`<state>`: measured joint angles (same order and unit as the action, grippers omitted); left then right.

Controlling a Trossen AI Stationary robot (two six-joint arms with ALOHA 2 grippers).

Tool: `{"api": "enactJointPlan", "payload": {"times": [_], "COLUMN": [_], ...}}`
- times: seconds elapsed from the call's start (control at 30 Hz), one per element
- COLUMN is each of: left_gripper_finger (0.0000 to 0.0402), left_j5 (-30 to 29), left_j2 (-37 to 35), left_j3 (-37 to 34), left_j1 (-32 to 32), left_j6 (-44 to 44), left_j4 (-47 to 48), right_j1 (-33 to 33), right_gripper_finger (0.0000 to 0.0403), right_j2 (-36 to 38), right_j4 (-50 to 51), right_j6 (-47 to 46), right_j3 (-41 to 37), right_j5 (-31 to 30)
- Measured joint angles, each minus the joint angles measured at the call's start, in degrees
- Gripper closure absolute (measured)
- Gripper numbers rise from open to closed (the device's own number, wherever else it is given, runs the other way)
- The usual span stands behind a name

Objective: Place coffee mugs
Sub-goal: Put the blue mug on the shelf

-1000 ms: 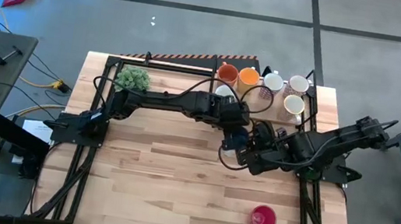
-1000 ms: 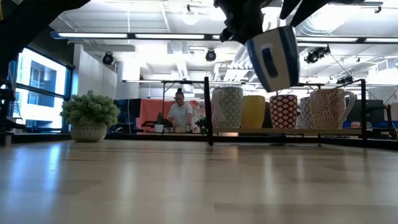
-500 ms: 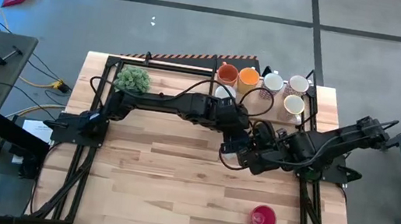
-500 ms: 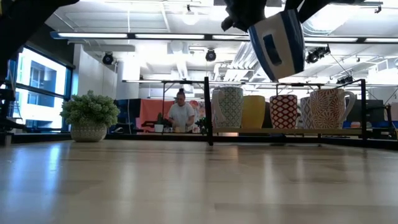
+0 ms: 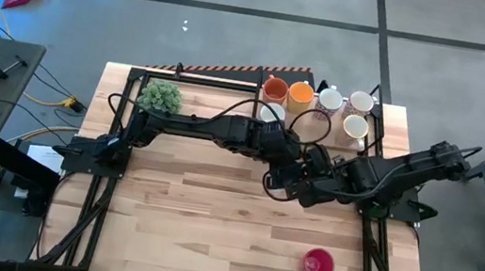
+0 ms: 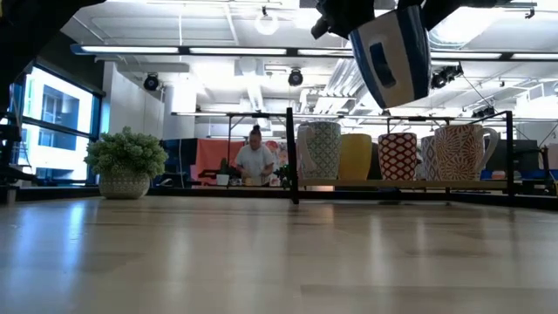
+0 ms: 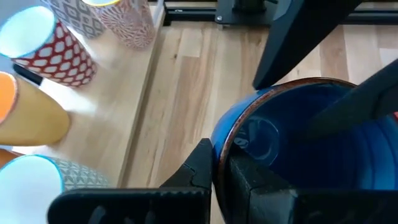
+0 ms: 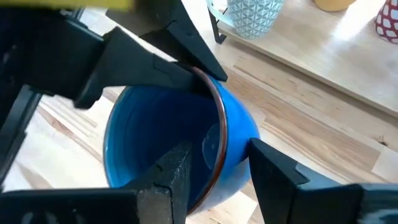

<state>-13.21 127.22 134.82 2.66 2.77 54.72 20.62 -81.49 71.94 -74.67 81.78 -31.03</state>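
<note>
Six mugs [image 5: 328, 99] on shelf [image 5: 370, 144], one blue mug [image 6: 390, 54], one red mug [image 5: 319, 263], one plant [image 5: 160, 96].

In the low view the blue mug [image 6: 391, 54] hangs just below the picture's top edge, its rim and parts of both tools in sight. From above, the arms cover that mug. In the left wrist view the rack's mugs [image 7: 46, 46] are cut by the edges. The distant person [image 6: 255, 162] is too small to tell more.

Open bare table [image 5: 193, 214] across lower left and centre of high view. Red mug [image 5: 318, 264] alone at lower right. Mug row [image 5: 316, 97] and potted plant [image 5: 161, 97] blocking upper edge. Both arms crossing mid-frame, meeting over blue mug [image 6: 390, 59], lifted clear of tabletop.
</note>
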Motion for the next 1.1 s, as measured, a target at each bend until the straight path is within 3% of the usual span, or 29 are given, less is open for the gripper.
{"api": "enactJointPlan", "payload": {"times": [0.5,0.87,1.1], "left_gripper_finger": [0.0398,0.0398,0.0397], "left_j5": [0.02,-0.16,-0.09], "left_j2": [0.55,0.76,0.76], "left_j3": [-0.35,-0.09,0.0], "left_j1": [0.93,1.14,1.2], "left_j6": [1.8,2.68,2.53], "left_j4": [4.62,5.02,4.82], "right_j1": [0.49,0.63,0.78], "right_gripper_finger": [0.0279,0.0388,0.04], "right_j2": [-5.2,-5.25,-4.97], "right_j4": [-0.11,-1.18,-1.27], "right_j6": [-4.14,-4.57,-3.55], "right_j3": [-0.02,-0.09,-0.11], "right_j5": [0.92,1.19,0.98]}}
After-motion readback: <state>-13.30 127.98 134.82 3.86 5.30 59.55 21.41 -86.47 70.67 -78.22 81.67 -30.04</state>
